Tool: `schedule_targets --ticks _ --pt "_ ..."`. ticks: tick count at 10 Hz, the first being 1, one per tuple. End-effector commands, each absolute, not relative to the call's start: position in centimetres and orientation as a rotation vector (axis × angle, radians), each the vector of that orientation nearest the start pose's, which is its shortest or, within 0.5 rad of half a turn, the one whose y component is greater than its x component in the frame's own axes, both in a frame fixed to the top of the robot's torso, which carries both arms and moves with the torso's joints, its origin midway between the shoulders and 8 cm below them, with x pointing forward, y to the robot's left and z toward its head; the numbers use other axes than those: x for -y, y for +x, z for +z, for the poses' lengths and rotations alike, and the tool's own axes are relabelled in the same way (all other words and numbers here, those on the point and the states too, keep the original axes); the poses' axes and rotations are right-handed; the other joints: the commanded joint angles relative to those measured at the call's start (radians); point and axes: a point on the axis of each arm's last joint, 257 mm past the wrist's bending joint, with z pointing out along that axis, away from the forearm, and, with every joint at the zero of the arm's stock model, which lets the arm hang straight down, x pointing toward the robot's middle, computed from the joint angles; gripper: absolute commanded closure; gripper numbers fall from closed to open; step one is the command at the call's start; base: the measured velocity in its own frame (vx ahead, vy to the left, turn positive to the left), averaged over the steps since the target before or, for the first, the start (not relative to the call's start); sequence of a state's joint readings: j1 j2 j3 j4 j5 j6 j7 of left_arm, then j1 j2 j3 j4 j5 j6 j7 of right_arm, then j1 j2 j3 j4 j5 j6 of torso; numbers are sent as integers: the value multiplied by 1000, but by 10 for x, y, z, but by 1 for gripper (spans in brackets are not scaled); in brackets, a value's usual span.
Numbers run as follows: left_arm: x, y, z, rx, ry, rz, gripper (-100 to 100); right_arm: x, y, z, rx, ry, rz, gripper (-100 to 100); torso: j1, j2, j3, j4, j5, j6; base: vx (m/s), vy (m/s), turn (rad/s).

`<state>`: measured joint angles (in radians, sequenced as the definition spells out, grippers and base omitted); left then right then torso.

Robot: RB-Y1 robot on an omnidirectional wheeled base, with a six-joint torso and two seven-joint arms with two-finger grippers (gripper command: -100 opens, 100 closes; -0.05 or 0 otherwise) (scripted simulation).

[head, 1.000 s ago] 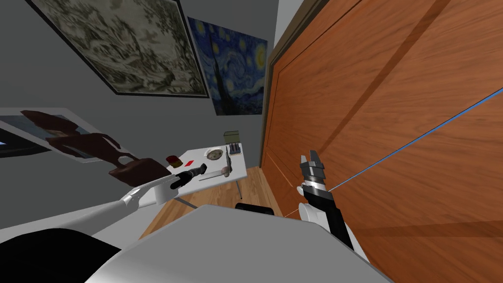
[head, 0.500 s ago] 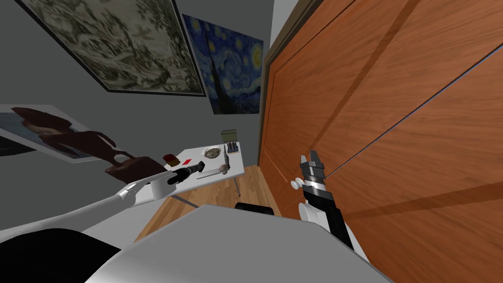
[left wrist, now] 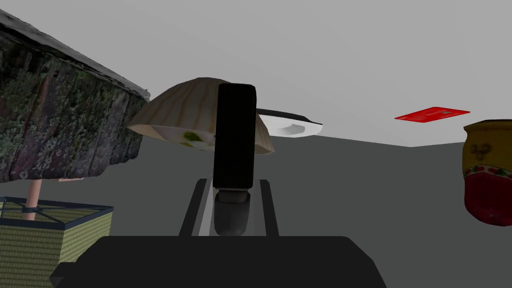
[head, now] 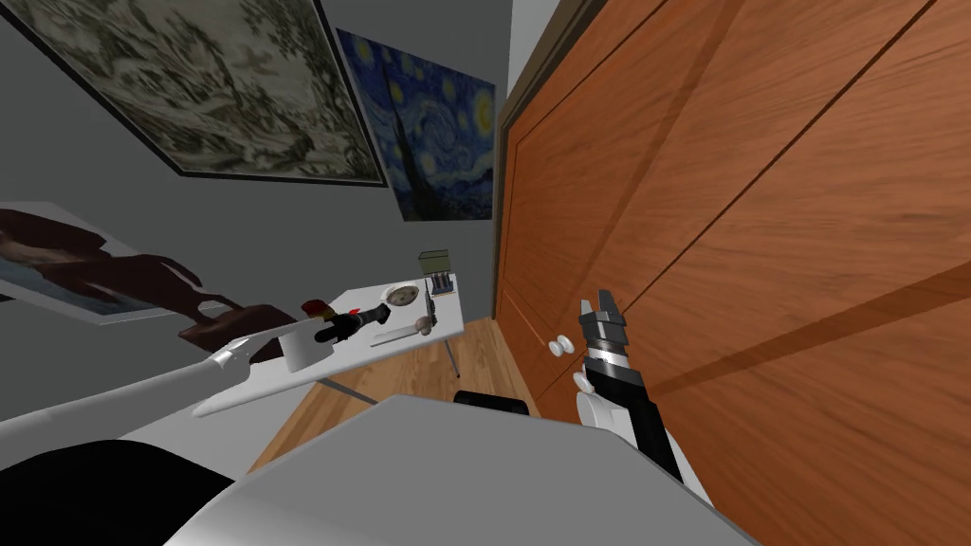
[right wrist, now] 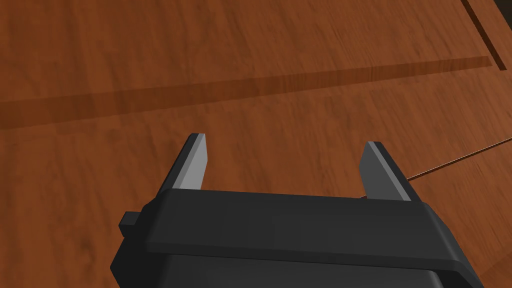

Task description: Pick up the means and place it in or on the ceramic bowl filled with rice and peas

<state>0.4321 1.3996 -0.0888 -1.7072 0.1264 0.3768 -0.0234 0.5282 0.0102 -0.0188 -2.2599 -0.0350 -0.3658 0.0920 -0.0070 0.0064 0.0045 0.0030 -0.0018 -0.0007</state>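
My left gripper (head: 377, 317) reaches over the white table (head: 451, 328) and is shut on a black oblong object (left wrist: 234, 134) with a grey round end. Just beyond its tip, tilted in the left wrist view, is a beige bowl (left wrist: 186, 116) with pale rice and green bits inside. From the head view the bowl (head: 406, 295) sits near the table's far edge, a short way past the gripper. My right gripper (head: 601, 308) hangs open by the wooden doors, and its own fingers (right wrist: 196, 163) have nothing between them.
On the table are a red card (left wrist: 432, 114), a yellow and red pot (left wrist: 487, 170), a green woven box (head: 434, 263), a mushroom-shaped thing (head: 424, 327) and a dark mossy slab (left wrist: 60, 120). Tall wooden doors (head: 759, 237) with white knobs (head: 559, 346) stand close on the right.
My whole head view has swung, so table and doors slid left. The left gripper with the black object has moved a little closer to the bowl. The right arm has kept still.
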Motion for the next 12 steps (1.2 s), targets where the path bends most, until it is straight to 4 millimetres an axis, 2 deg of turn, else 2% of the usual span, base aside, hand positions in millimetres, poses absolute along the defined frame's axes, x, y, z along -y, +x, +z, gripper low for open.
schedule_targets --ticks 1,7,12 --pt "-616 402 -213 -2043 -578 172 100 299 363 -21 -731 791 1169 0 0 0 0 0 0 0 -37 -54 -80" --pt "-633 421 -163 -1982 -657 144 100 299 363 -21 -731 791 1168 0 2 0 0 0 0 0 -26 -43 -81" --pt "-645 428 -137 -1966 -705 151 100 299 363 -21 -731 791 1168 0 4 0 0 0 0 0 -22 -10 -96"
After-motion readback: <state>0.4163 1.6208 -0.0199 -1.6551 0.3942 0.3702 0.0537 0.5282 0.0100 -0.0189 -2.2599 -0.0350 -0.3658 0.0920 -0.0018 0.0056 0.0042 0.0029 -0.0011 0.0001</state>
